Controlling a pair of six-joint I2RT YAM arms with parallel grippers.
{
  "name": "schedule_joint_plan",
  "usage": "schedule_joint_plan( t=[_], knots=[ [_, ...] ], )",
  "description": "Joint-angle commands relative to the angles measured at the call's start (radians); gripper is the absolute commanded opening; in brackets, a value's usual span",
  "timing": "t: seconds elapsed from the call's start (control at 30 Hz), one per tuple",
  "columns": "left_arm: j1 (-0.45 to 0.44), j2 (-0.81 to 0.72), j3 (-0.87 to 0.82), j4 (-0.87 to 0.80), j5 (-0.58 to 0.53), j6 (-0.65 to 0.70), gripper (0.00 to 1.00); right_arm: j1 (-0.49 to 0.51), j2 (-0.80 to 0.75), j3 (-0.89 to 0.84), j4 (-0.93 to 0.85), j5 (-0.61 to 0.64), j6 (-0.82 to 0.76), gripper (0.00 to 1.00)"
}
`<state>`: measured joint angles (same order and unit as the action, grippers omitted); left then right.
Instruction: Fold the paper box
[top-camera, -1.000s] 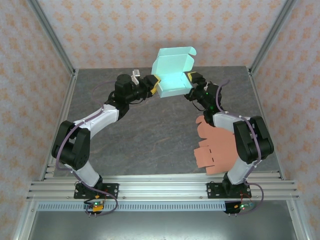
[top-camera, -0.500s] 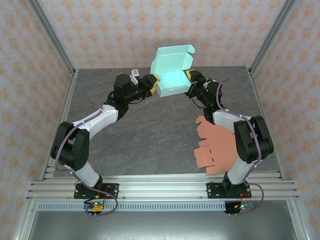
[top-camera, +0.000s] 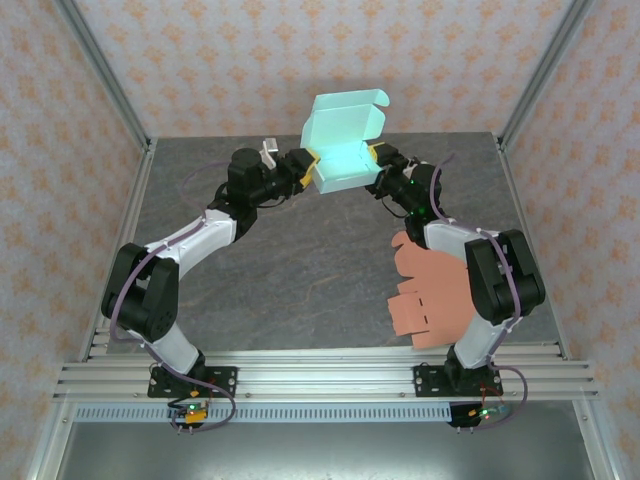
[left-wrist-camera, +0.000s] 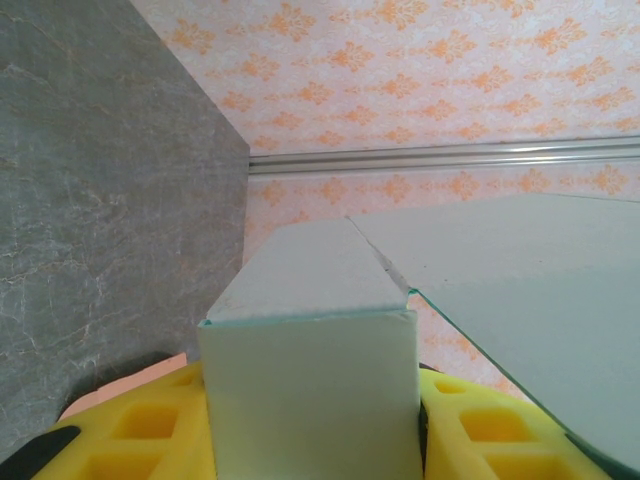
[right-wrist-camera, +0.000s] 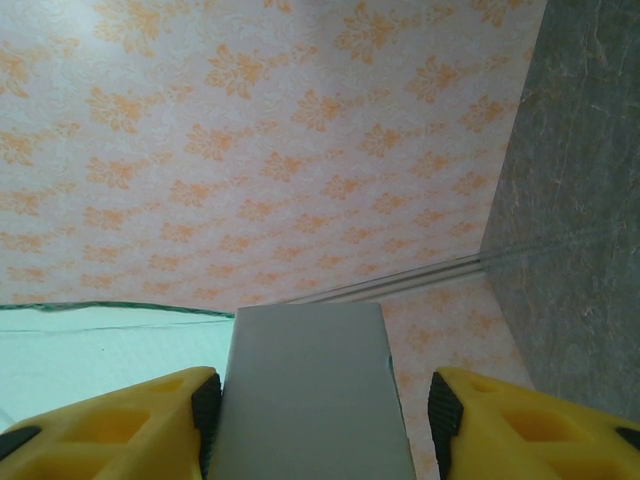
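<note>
Hanging above the middle of the grey, stone-patterned bench's (top-camera: 300, 270) far edge, the mint paper box (top-camera: 345, 150) is clamped on one wall by the left gripper (top-camera: 311, 169). The right gripper (top-camera: 376, 160) straddles the opposite wall, not quite closed. Orange-flowered wallpaper (top-camera: 230, 60) surrounds the bench.

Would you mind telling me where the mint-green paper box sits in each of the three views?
Top external: paper box upper centre, lid open, between left gripper and right gripper.
Left wrist: bottom centre, its wall between the yellow fingers.
Right wrist: a flap bottom centre, a mint panel lower left.
Shared landmark: the orange-patterned wallpaper behind it.
</note>
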<state>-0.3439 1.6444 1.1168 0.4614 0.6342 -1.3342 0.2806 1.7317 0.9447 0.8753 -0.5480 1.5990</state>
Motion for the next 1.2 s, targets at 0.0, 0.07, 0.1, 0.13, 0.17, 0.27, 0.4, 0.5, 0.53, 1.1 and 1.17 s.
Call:
schedule_joint_plan(
  t=[0.0, 0.07, 0.1, 0.13, 0.17, 0.27, 0.4, 0.5, 0.53, 1.1, 1.17],
  knots=[
    [0.003, -0.036, -0.014, 0.041, 0.011, 0.023, 0.28, 0.007, 0.015, 0.039, 0.051, -0.025, -0.006, 0.55],
    [0.003, -0.037, -0.015, 0.042, 0.01, 0.022, 0.28, 0.008, 0.02, 0.04, 0.053, -0.028, -0.003, 0.54],
    [0.003, -0.038, -0.014, 0.042, 0.01, 0.023, 0.28, 0.008, 0.022, 0.04, 0.052, -0.03, -0.004, 0.52],
    [0.003, -0.037, -0.015, 0.042, 0.01, 0.023, 0.28, 0.008, 0.023, 0.038, 0.052, -0.03, -0.004, 0.51],
    [0.003, -0.037, -0.015, 0.041, 0.01, 0.023, 0.28, 0.008, 0.024, 0.038, 0.051, -0.032, -0.008, 0.49],
    [0.003, -0.035, -0.012, 0.037, 0.011, 0.023, 0.28, 0.008, 0.025, 0.032, 0.047, -0.033, -0.024, 0.46],
    [0.003, -0.034, -0.011, 0.039, 0.013, 0.021, 0.28, 0.008, 0.019, 0.018, 0.008, -0.034, -0.081, 0.37],
    [0.003, -0.036, -0.009, 0.036, 0.015, 0.022, 0.28, 0.007, 0.018, 0.001, -0.006, -0.031, -0.113, 0.32],
    [0.003, -0.036, -0.009, 0.035, 0.016, 0.025, 0.28, 0.008, 0.018, 0.002, -0.015, -0.035, -0.125, 0.31],
    [0.027, -0.016, -0.003, -0.015, 0.031, 0.093, 0.29, -0.007, -0.076, 0.011, -0.298, -0.034, -0.412, 0.48],
    [0.032, -0.002, -0.003, -0.041, 0.044, 0.13, 0.29, -0.022, -0.088, 0.015, -0.318, -0.058, -0.46, 0.58]
  ],
)
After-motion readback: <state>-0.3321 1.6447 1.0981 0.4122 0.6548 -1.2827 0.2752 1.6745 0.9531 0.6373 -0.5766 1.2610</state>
